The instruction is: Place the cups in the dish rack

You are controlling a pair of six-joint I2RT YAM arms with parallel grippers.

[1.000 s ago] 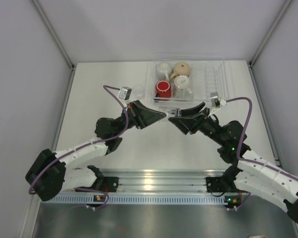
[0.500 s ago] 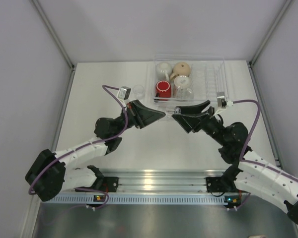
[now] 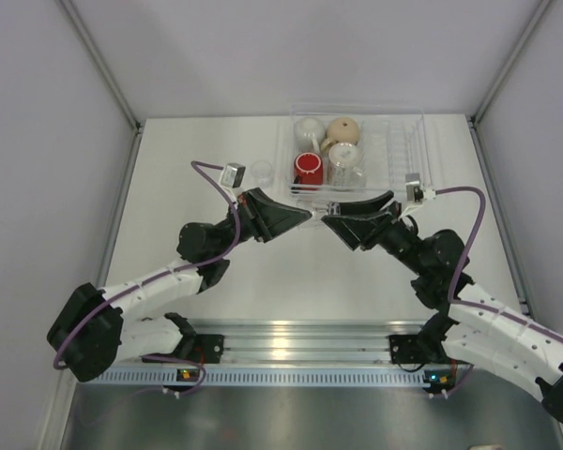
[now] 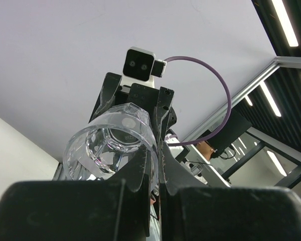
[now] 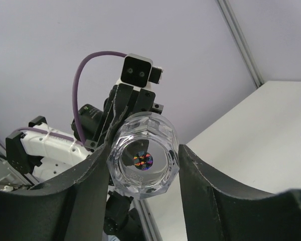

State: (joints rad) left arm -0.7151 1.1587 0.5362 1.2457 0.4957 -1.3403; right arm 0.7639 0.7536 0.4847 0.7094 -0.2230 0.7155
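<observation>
Handover pose, mid-table. We see a small faceted clear glass (image 4: 108, 148) held in the air between the two claws, just in front of the near wall of the rectangular transparent plastic dish rack (image 3: 408, 141). It is outside the rack and off the white table (image 3: 188, 159).

Long axis of the glass is roughly level and runs along the line from one claw to the other. Its open mouth points at the left gripper (image 4: 153, 166) and its thick base points at the right gripper (image 5: 144, 150). In the right wrist view the base faces the lens, with a small shiny sticker at its centre.

Left gripper: jaws pinched nearly together on the glass wall at the rim, one finger inside the mouth and one outside. It has firm hold.

Right gripper: jaws about half open, one finger on each side of the base end. They look to touch both sides, but we cannot tell whether they really clamp.

In the rack, left half: red mug (image 3: 308, 170) nearest, white mug (image 3: 309, 127) behind it, tan mug (image 3: 342, 130) beside that, and a clear cup (image 3: 345, 161) right of the red one. The right half of the rack is ribbed slots.

One more small clear glass (image 3: 261, 171) stands on the table just left of the rack.
</observation>
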